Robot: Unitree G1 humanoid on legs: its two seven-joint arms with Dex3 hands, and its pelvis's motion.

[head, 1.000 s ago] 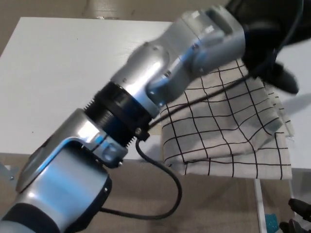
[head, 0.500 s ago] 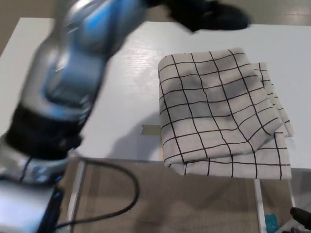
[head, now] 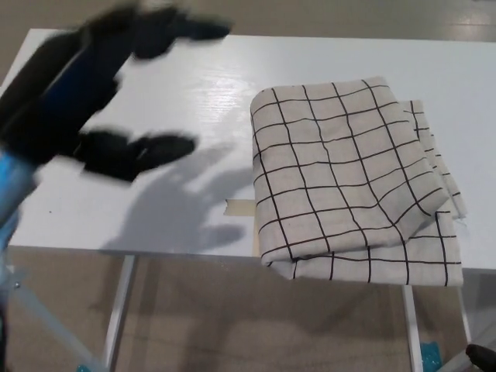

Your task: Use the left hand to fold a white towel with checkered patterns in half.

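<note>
- The fingers (head: 182, 29) of the left hand (head: 116, 93) are spread wide from the thumb (head: 143, 151), with nothing between them; the whole hand is smeared by motion blur.
- The hand hangs over the bare white table (head: 170, 93) at about 9 o'clock from the towel, well apart from it, and casts a dark, finger-shaped shadow (head: 186, 198) on the tabletop.
- A blurred blue and black forearm (head: 31, 132) runs from the hand down to the picture's 8 o'clock edge.
- The white towel with checkered patterns (head: 349, 182) lies folded over on itself, toward 3 o'clock on the table, its upper layer rumpled and a lower layer peeking out along the right and near edges.
- The towel's near edge hangs just past the table's front edge at 5 o'clock.
- The right hand just shows at the picture's bottom-right corner.
</note>
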